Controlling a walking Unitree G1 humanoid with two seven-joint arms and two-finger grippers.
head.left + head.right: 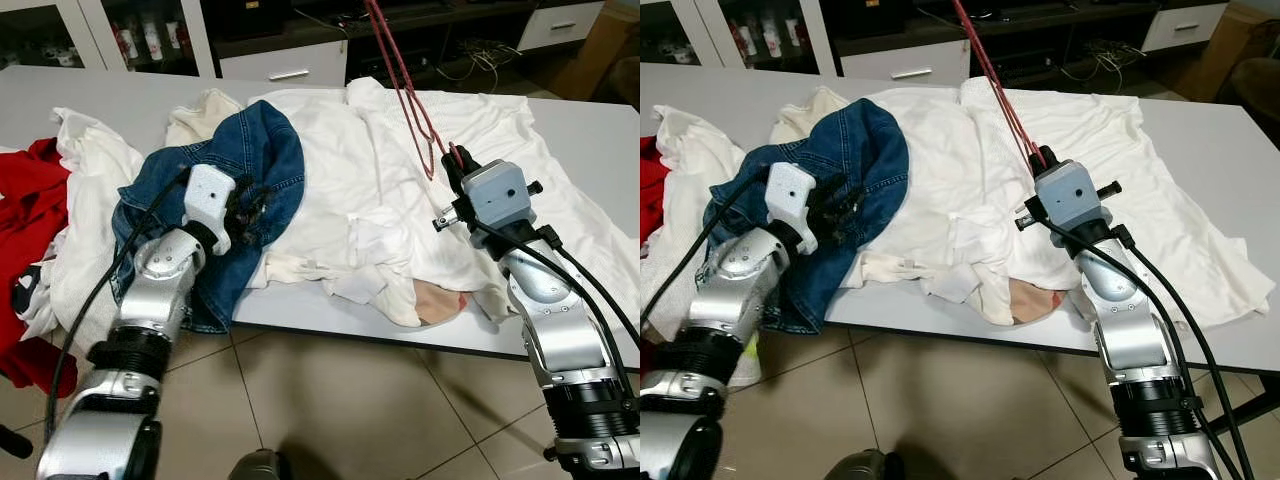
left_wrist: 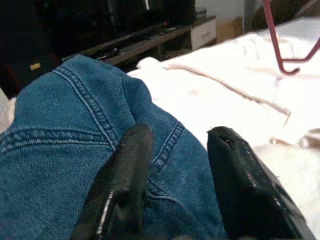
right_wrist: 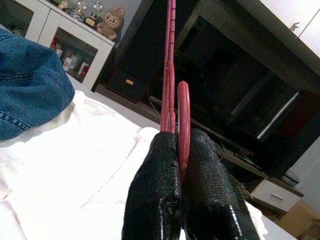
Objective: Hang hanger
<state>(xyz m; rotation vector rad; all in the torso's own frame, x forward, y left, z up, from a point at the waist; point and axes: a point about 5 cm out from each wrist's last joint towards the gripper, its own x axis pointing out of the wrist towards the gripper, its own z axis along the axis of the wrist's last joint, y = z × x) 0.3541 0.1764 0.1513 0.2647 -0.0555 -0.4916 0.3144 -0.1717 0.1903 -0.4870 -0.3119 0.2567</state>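
Hanger (image 3: 171, 65) wire is sitting pinched between the right gripper (image 1: 458, 165)'s jaws, its red frame rising up and away from them over the white shirt (image 1: 340, 170) on the table (image 1: 600, 140), likely so it can be carried off to a rail. Left gripper (image 2: 177, 165) is resting with jaws spread, straddling a fold of denim garment (image 2: 65, 130), gripping nothing.

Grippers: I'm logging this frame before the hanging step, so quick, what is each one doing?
Left gripper: open, fingers straddling a fold of the blue denim garment.
Right gripper: shut on the red hanger, raised over the white clothes.
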